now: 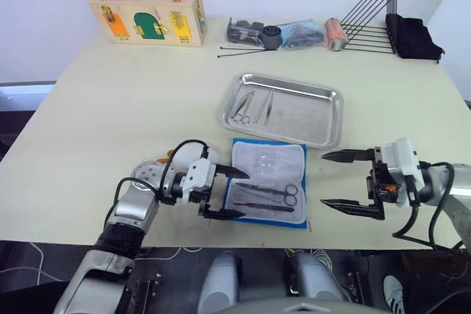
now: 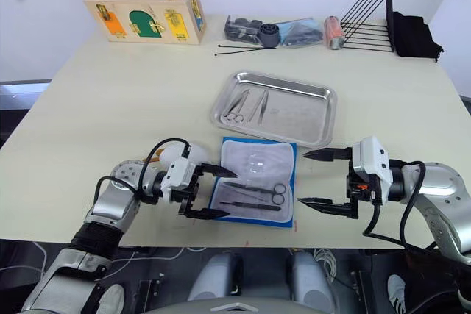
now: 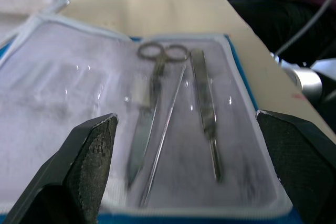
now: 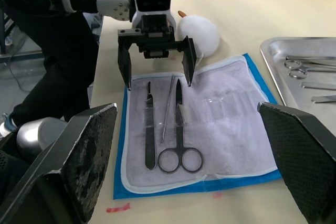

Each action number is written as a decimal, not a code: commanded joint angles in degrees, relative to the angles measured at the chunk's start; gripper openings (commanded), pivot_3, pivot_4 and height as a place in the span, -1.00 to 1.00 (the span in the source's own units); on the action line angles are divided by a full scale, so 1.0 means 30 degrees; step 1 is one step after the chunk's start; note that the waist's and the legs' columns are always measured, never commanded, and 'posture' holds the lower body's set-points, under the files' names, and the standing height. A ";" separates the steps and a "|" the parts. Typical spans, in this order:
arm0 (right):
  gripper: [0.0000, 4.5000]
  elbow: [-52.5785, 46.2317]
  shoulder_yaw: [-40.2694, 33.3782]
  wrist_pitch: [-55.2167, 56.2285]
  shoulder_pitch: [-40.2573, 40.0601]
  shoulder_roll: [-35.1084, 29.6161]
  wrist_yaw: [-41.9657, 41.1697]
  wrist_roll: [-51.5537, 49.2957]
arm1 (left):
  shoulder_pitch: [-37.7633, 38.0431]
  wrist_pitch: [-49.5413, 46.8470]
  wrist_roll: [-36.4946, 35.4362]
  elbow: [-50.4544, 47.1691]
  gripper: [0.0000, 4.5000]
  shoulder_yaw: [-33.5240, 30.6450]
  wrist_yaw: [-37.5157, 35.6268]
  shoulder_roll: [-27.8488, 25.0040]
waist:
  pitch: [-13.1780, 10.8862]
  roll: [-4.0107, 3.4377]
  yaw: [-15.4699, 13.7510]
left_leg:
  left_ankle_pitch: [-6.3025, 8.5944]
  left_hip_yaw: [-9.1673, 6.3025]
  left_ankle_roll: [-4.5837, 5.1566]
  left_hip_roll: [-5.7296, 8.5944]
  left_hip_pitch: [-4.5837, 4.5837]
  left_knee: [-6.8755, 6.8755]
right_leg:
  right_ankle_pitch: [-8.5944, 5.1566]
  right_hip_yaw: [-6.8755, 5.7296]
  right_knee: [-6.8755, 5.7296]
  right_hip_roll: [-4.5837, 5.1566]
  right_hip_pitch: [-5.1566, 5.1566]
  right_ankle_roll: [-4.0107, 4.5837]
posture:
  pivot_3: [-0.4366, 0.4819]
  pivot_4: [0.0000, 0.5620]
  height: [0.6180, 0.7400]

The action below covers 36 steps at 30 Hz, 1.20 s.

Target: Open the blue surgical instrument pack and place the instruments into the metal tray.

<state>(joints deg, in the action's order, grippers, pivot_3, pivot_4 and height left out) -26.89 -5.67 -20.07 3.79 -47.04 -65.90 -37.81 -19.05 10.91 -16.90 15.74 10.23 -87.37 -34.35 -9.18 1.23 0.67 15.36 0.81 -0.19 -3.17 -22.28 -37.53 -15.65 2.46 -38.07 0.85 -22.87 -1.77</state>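
My left claw (image 1: 222, 193) gapes released at the pack's (image 1: 268, 183) left edge. The scissors (image 1: 269, 193) and two slim tools lie just ahead inside, long axes pointing straight at it. Tray (image 1: 330, 105) beyond, some instruments already in. My right claw (image 1: 349, 182), also released, waits right of the pack, farther off.

Both arms are silver-grey metal with rounded joint housings and looping black cables. Each ends in a white boxy wrist block carrying a gripper: the left gripper (image 1: 222, 193) and right gripper (image 1: 352, 182) have black, tapering jaws with textured inner faces.
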 commanded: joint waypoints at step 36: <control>1.00 -0.2797 -0.1248 -0.1138 -0.0850 -0.1233 0.1138 -0.0349 | -0.1911 0.3971 0.1066 0.5775 0.99 0.2781 -0.1711 -0.0432 | 0.0110 -0.0076 0.0037 | -0.0004 0.0049 0.0002 0.0004 0.0154 -0.0026 | 0.0001 0.0070 -0.0164 -0.0017 0.0053 -0.0002 | -0.05 -0.47 1.00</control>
<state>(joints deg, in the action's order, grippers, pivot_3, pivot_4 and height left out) -33.95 -11.00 -24.64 1.04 -50.77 -63.73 -41.58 -26.82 22.36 -17.24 30.76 16.40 -89.74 -34.59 -8.85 1.00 0.78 15.34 0.95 -0.19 -3.16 -21.81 -37.61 -15.65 2.67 -38.56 0.79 -22.71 -1.77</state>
